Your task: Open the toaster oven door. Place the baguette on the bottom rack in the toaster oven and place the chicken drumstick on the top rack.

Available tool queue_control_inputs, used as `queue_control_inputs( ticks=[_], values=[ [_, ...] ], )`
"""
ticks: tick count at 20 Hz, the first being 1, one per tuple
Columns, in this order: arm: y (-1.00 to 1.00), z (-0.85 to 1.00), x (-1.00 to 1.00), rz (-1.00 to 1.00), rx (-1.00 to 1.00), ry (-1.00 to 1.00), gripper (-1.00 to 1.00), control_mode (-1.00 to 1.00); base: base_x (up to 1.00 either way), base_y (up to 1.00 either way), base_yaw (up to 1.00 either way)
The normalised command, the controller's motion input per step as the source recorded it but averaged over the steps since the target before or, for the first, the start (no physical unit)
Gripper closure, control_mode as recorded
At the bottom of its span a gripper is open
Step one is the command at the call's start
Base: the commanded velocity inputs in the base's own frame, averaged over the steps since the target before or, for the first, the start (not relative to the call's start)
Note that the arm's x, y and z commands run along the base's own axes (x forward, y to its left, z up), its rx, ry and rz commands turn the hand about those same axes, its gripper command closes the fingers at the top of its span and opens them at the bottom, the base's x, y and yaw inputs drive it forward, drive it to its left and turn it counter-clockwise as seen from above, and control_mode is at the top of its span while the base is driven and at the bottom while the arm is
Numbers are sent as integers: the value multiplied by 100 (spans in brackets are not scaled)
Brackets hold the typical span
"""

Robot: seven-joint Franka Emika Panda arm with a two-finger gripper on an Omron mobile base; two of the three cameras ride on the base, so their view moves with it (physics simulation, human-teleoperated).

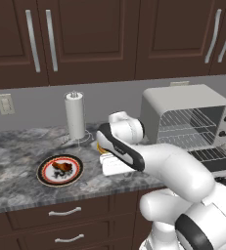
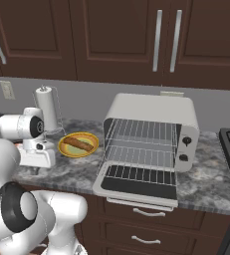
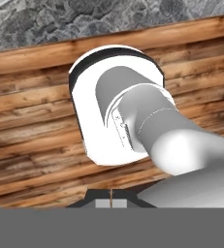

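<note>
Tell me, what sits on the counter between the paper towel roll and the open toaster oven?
In the right base view, a yellow plate holding the baguette lies between the paper towel roll and the toaster oven.

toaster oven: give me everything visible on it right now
The toaster oven is a boxy white appliance on the grey stone counter, beside a yellow plate. Its door, dark glass in a white frame, lies folded down flat. Two silver wire racks inside are bare. Two black knobs sit on its right face. Nothing touches it.
</note>
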Motion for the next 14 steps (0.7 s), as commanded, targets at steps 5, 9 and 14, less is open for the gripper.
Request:
queue_control_inputs(
  ticks=[5, 9, 14],
  values=[
    [13, 0, 0, 0, -1, 7, 100, -100, 0, 0, 0],
    [20, -5, 1, -1, -3, 8, 100, -100, 0, 0, 0],
    [21, -12, 19, -5, 0, 4, 100, -100, 0, 0, 0]
  ],
)
